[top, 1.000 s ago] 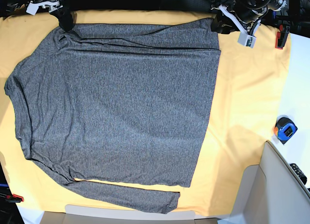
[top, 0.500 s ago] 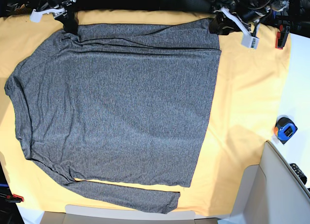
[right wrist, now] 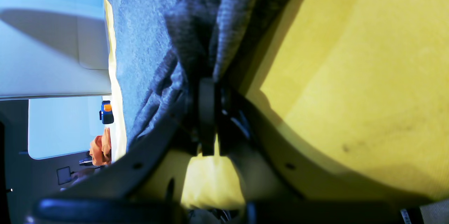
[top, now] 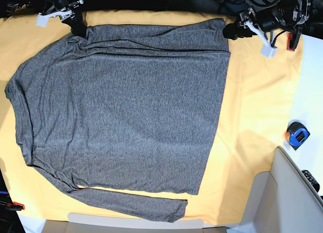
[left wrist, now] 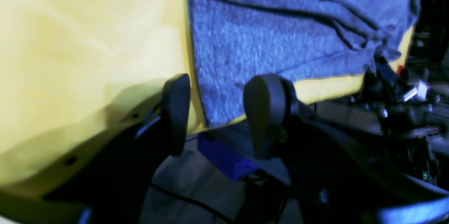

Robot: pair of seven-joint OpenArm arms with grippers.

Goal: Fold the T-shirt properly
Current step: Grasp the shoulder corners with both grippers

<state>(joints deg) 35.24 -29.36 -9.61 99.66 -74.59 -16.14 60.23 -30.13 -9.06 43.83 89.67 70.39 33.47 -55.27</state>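
T-shirt (top: 121, 112) lies flat on the yellow cloth (top: 262, 92), base view: body spread wide, one sleeve along the near edge, hem edge running down the shirt's right side in this view. Long axis runs left to right across the view. Right gripper (top: 76, 27) sits at the shirt's far left corner, fabric bunched and wrinkled under it. Left gripper (top: 233, 30) sits at the shirt's far right corner, just at the fabric edge. Tape measure (top: 297, 133) is well off the shirt, past the cloth edge. Both arms are at the far edge, one per corner, so the shirt lies toward the near side from both of them.

Left wrist view: blurry. Left gripper (left wrist: 217, 111) has its jaws standing apart, nothing between the fingers (left wrist: 177, 111). The T-shirt (left wrist: 280, 34) corner ends in the gap just ahead of them; looks like no contact, hard to be sure. Yellow cloth (left wrist: 77, 41) beside it.

Right wrist view: right gripper (right wrist: 207, 115) has its jaws pressed together, pinching a gathered fold of the T-shirt (right wrist: 158, 34). Yellow cloth (right wrist: 350, 76) on the other side.

Judgement: left corner is secured, right corner is not. A fold toward the near edge needs the left jaws to move onto that corner and close first.
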